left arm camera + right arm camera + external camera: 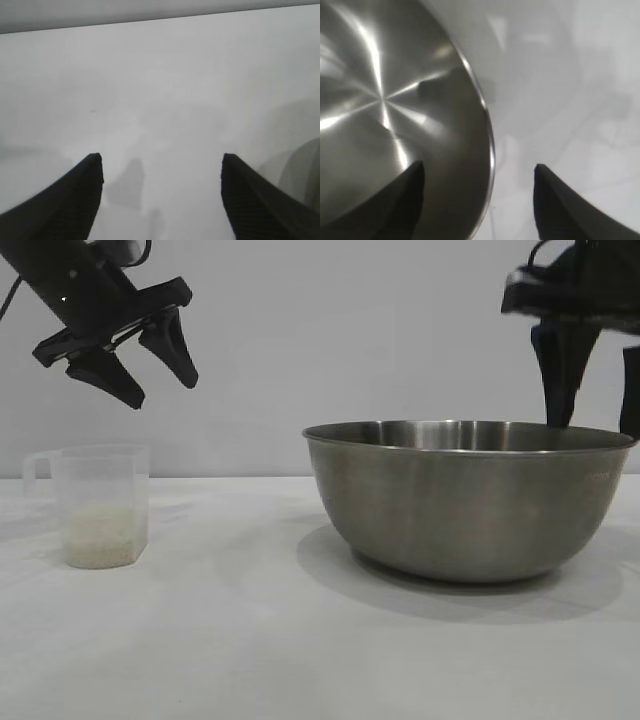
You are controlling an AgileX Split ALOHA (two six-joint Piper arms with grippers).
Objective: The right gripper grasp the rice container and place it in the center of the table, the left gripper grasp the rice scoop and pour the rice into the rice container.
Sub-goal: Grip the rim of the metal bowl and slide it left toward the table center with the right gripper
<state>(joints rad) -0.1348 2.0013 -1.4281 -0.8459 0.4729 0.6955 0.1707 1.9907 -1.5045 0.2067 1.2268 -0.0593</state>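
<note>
The rice container [465,500], a large steel bowl, stands on the white table [250,640] at the right. The rice scoop [100,505], a small clear cup with a loop handle, stands upright at the left with rice [100,538] in its bottom. My left gripper [160,390] hangs open, tilted, above and slightly right of the scoop; the left wrist view shows only bare table between its tips [162,157]. My right gripper [595,425] is open at the bowl's far right rim. In the right wrist view [479,166] one finger is over the bowl's inside [380,100], the other outside the rim, holding nothing.
A plain pale wall closes off the back of the table. Bare tabletop [230,540] lies between the scoop and the bowl and along the front.
</note>
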